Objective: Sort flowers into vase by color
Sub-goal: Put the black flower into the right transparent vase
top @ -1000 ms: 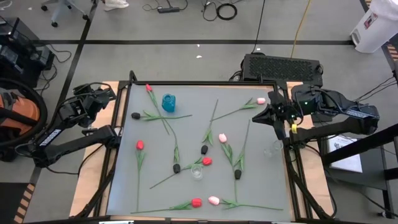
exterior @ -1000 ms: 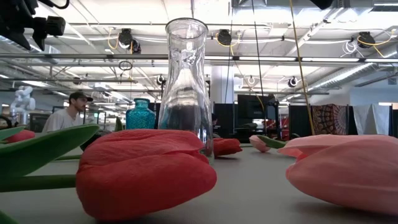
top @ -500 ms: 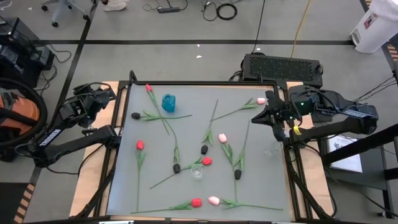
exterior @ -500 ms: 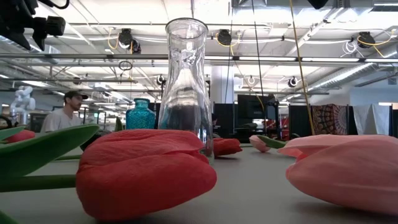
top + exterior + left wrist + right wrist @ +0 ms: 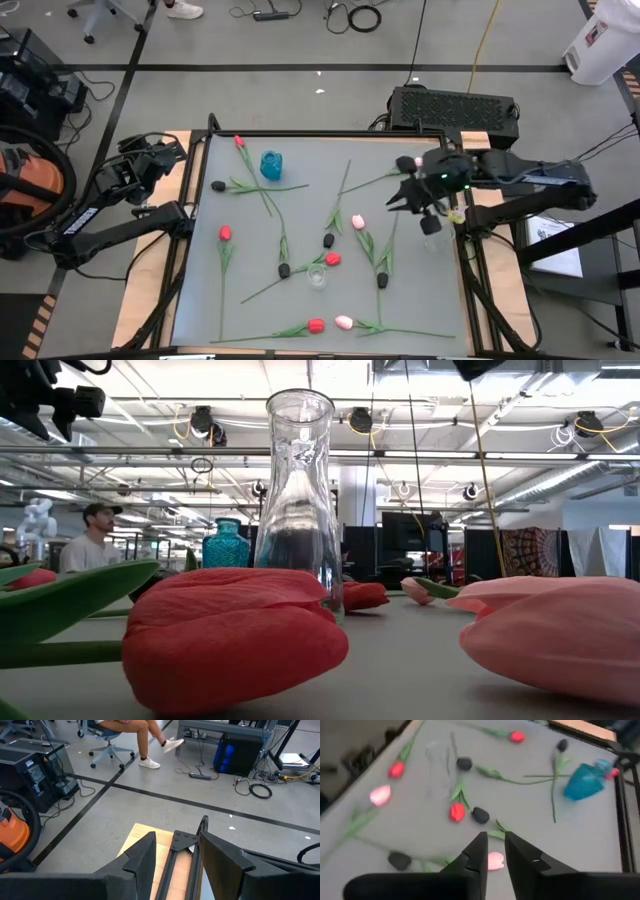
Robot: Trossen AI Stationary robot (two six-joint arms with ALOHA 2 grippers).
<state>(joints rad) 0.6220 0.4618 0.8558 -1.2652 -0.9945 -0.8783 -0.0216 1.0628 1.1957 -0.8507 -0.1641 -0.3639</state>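
since a second ago the right arm has swung in from the table's right edge and now reaches out over the grey table [image 5: 300,215], its right gripper [image 5: 397,199] above the mat near the long stem of a pink tulip [image 5: 419,161] at the far right. from its own wrist camera the two dark fingers [image 5: 480,851] stand a narrow slit apart with nothing between them, so slightly parted and holding nothing. nothing else on the table looks shifted.

the left arm waits off the table's left edge, its left gripper [image 5: 165,153] by the frame's corner; in its wrist view the fingers [image 5: 142,857] stand apart with only the frame rail showing between them, open and empty.

the flowers all lie loose on the table, none in a vase. a red tulip [image 5: 239,141] lies near the far left corner beside the blue vase [image 5: 271,165], which stands upright. a black tulip [image 5: 218,186] lies just left of it. another red tulip [image 5: 225,233] lies on the left side. near the middle are a pink head [image 5: 358,221], black heads [image 5: 328,240] and [image 5: 284,270], and a red head [image 5: 332,259] just beside a clear glass vase [image 5: 317,277]. a second clear vase [image 5: 432,224] stands near the right edge, close under the right arm. at the near edge a red tulip [image 5: 316,325] and a pink one [image 5: 343,322] lie head to head.

a person [image 5: 88,540] sits far back in the room.
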